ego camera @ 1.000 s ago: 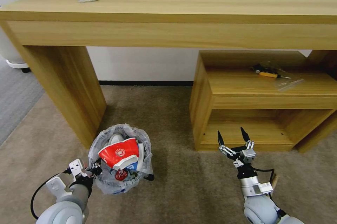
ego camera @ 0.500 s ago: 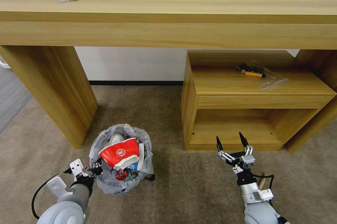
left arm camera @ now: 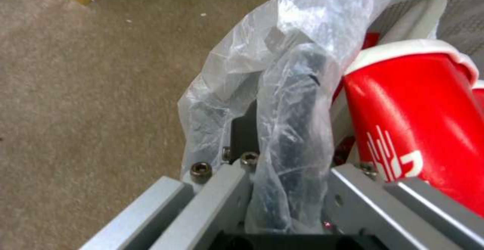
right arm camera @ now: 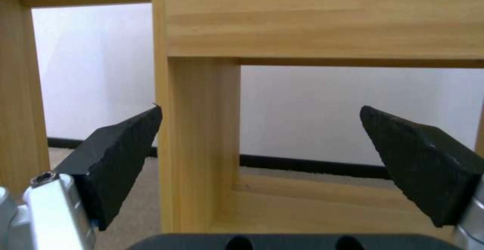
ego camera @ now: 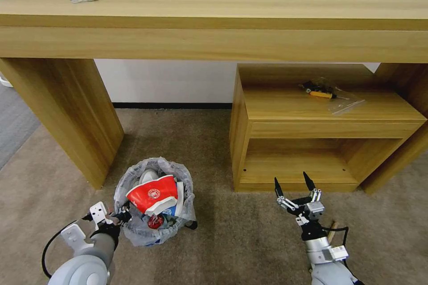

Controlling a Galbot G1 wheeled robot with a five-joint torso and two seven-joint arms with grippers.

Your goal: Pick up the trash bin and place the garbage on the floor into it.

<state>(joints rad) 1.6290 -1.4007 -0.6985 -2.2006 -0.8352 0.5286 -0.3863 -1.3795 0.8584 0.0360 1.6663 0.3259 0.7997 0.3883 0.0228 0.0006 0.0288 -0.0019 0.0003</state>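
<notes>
The trash bin, black with a crinkled bag over its rim, is low at the left on the beige floor. I cannot tell whether it rests on the carpet. My left gripper is shut on its near rim, and the left wrist view shows the bagged rim pinched between the fingers. Inside lie garbage items: a red-white cup, a white slipper and a crushed red can. My right gripper hangs open and empty before the low shelf. A wooden stick lies on the carpet beside that arm.
A long wooden desk spans the back, its left leg close to the bin. A low wooden shelf unit stands at the right, with a bagged screwdriver on top. Grey carpet begins at the far left.
The whole picture slid left a second ago, so the camera moved; it is steady since. My left gripper kept the bin. My right gripper dropped slightly, still open.
</notes>
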